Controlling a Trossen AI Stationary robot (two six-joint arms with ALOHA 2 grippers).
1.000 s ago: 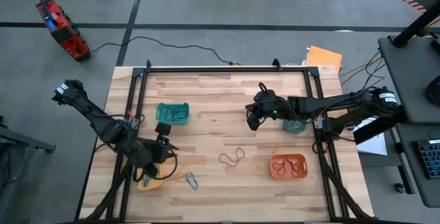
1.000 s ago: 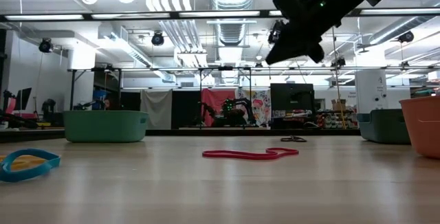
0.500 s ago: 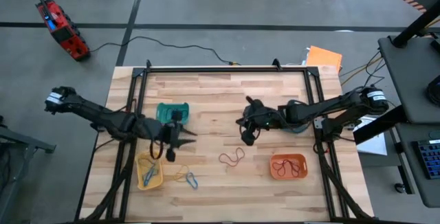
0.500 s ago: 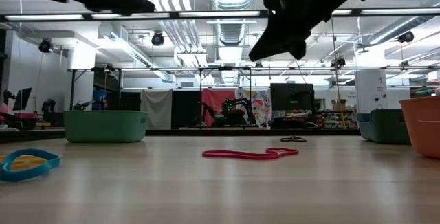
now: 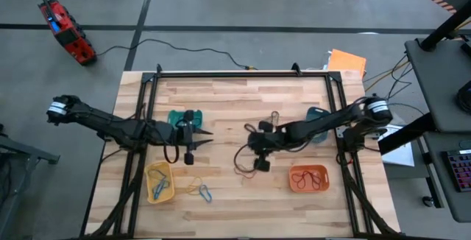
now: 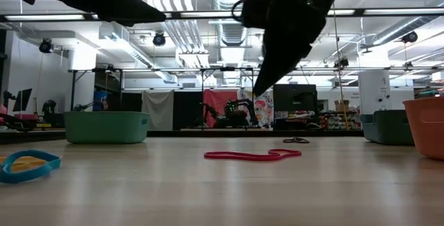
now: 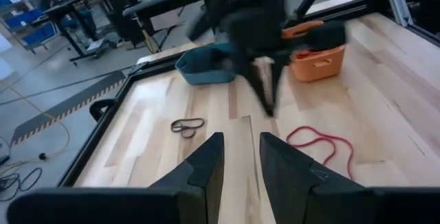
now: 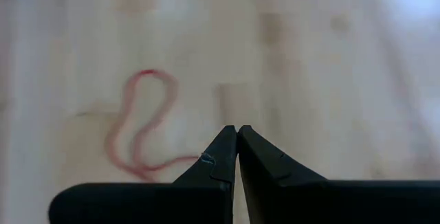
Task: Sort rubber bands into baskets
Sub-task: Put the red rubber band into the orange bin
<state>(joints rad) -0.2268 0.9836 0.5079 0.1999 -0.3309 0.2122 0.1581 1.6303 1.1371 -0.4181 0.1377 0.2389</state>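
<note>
**Right arm poised over a loose red band**

High view: the right gripper (image 5: 259, 160) hangs over the middle of the wooden table (image 5: 228, 100), just above the red-brown rubber band (image 5: 243, 168) that lies loose on the boards. The left gripper (image 5: 193, 146) waits near the teal-green basket (image 5: 175, 117). The orange basket (image 5: 308, 179) already holds red bands, the yellow basket (image 5: 159, 182) holds a few, and the blue basket (image 5: 317, 116) sits under the right arm. A yellow and a blue band (image 5: 204, 191) lie beside the yellow basket; a dark band (image 5: 274, 116) lies farther back.

Low view: the red band (image 6: 252, 155) lies flat on the table, the right gripper (image 6: 258, 87) well above it and not touching. Behind is a workshop with ceiling lights, ducts and other rigs.

Left wrist view: the left fingers (image 7: 203, 165) stand parted with nothing between them.

Right wrist view: the right fingertips (image 8: 227, 143) are pressed together, empty, over the band (image 8: 141, 135).

The band looks thin, light and floppy, so it should sag when lifted; a pinch across one strand where a loop bulges would probably serve best. The smooth wood gives little to wedge under, so the tips would likely need to press close to the surface.
</note>
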